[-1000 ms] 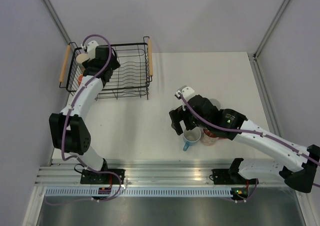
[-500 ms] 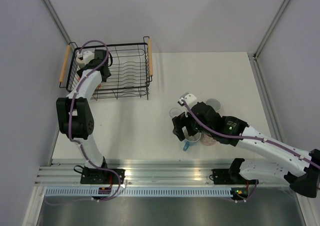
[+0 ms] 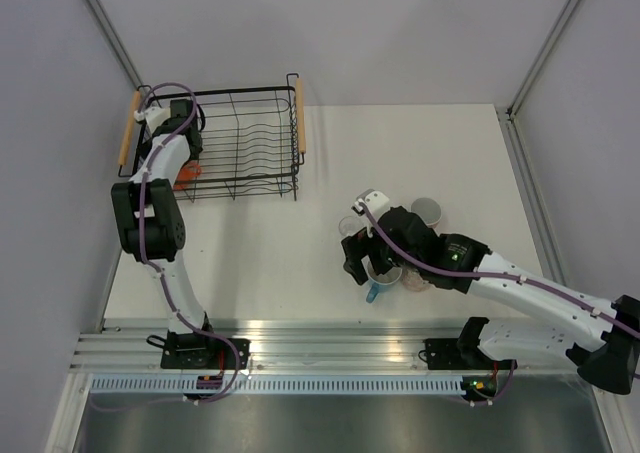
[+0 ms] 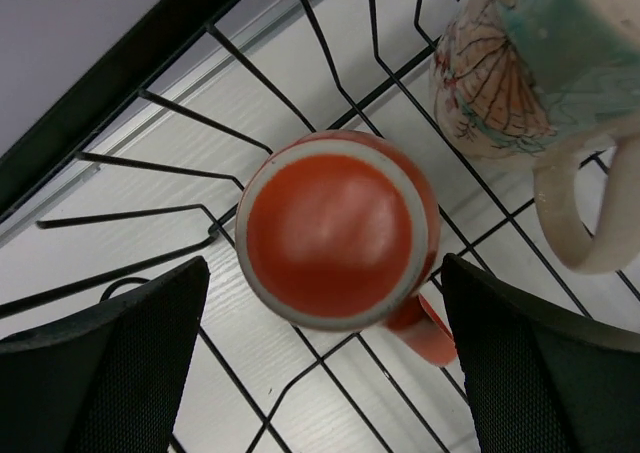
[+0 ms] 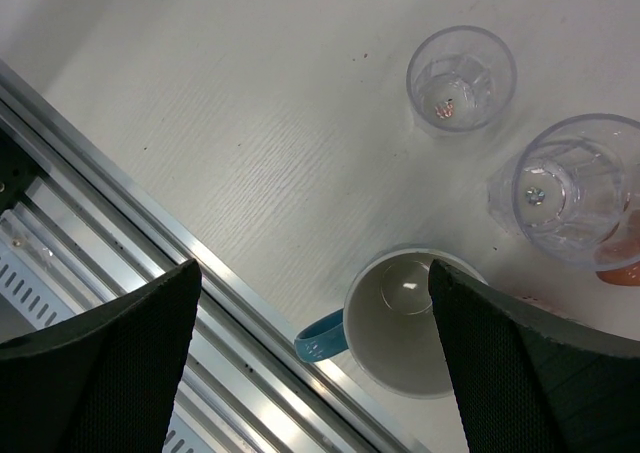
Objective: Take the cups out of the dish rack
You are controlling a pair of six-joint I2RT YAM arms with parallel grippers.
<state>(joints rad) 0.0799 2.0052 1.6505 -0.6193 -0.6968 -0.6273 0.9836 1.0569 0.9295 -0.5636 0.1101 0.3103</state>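
Dish rack (image 3: pixel 250 153): located at the upper left of the top view, on the white surface (image 3: pixel 420 143). A wooden handle (image 3: pixel 298 113) is fitted on its right side and another on its left.
Left pincer (image 4: pixel 325 303): positioned inside the rack at its left end. The fingers (image 4: pixel 110 373) are spread wide and nothing is gripped.
Orange mug (image 4: pixel 335 228): placed upside down on the rack wires, centred in the left wrist view between the two fingers. A gap is seen on the left side. On the right, the mug handle lies just beside the finger, and contact cannot be determined.
Patterned cream mug (image 4: pixel 520 63): located in the rack, at the upper right of the left wrist view, just beside the orange mug. Its looped handle is turned toward the lower right.
Right pincer (image 5: pixel 315 273): held above the surface near the metal rail (image 5: pixel 150 233). The fingers are spread wide and nothing is gripped.
Blue-handled mug (image 5: pixel 410 318): stood upright on the surface, white inside, at the lower centre of the right wrist view, nearer the right-hand finger.
Clear tumbler (image 5: pixel 461 77): stood on the surface at the upper right of that view.
Second clear tumbler (image 5: pixel 565 188): stood at the right edge, near the first.
Pink-red cup (image 3: pixel 418 279): partly hidden under the right arm, beside the blue-handled mug.
Pale cup (image 3: pixel 428 211): stood on the surface beyond the right arm.
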